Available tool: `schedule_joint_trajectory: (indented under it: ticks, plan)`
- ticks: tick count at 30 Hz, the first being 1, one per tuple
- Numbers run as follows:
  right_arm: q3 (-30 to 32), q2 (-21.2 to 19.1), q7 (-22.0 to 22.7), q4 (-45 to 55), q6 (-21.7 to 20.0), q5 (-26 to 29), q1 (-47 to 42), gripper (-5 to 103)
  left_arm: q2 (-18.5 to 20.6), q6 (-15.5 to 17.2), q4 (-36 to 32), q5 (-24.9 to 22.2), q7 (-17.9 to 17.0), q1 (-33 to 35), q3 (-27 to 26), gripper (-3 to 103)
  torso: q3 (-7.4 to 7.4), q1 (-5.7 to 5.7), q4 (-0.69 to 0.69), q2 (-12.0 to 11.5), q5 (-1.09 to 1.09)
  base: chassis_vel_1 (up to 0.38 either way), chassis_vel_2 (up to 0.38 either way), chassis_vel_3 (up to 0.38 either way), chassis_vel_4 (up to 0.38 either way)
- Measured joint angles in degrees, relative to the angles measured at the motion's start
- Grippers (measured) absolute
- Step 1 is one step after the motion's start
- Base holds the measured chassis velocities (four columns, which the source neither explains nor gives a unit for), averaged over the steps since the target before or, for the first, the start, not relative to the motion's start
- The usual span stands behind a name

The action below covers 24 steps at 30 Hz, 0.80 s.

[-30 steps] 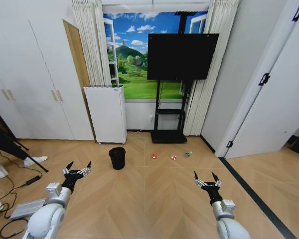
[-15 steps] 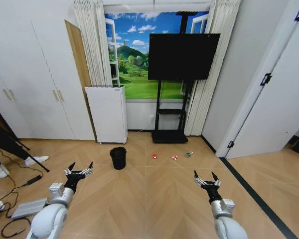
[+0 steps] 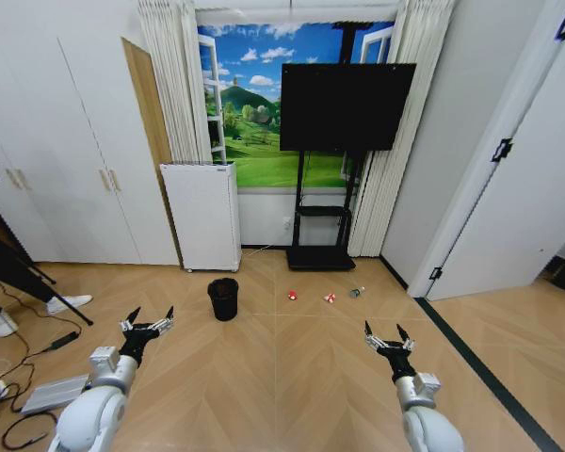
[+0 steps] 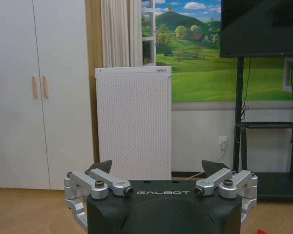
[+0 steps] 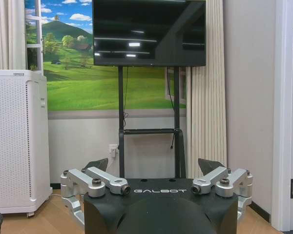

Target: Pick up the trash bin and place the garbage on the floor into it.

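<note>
Standing well back from the work, the robot holds both arms low and forward over the wooden floor (image 3: 292,377), with nothing yet in either one. The left gripper (image 3: 147,322) hangs with its fingers spread wide and empty, and the right gripper (image 3: 387,339) is likewise splayed and holding nothing; in each wrist view the two finger tips stand far apart above the black housing. This looks like a ready posture for an approach, since neither gripper is near anything it could take.

The trash bin (image 3: 223,298) stands upright on the floor, just in front of the white perforated appliance (image 3: 202,215) and ahead of the left arm, which suggests that arm is the natural one to lift it. The garbage lies in a loose row beside the bin toward the robot's right, below the TV stand (image 3: 322,235): a red-and-white scrap (image 3: 292,295), a second scrap (image 3: 329,298) and a small bottle (image 3: 356,292), each apart from the others and from the bin. They sit nearer the right arm's side, so that gripper seems placed to collect them.

By my reading the task has not begun; bin and litter are untouched and well apart from both grippers.
</note>
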Motion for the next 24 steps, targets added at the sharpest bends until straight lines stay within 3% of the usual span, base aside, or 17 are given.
schedule_joint_trajectory:
  ticks: [10,24]
  plan:
    - [-0.01,-0.37,-0.06,-0.36,0.22,-0.16,0.21,100,0.11,-0.04,0.24,0.01,0.14,-0.13,0.06,100,0.00,0.00,0.00,0.00,0.00,-0.116,0.114,0.117,-0.111]
    - [0.14,-0.58,0.17,-1.03,0.38,-0.27,0.32,100,0.21,-0.11,0.33,0.01,0.30,-0.29,0.05,100,0.00,0.01,-0.01,0.00,0.00,-0.271,0.261,0.266,-0.271]
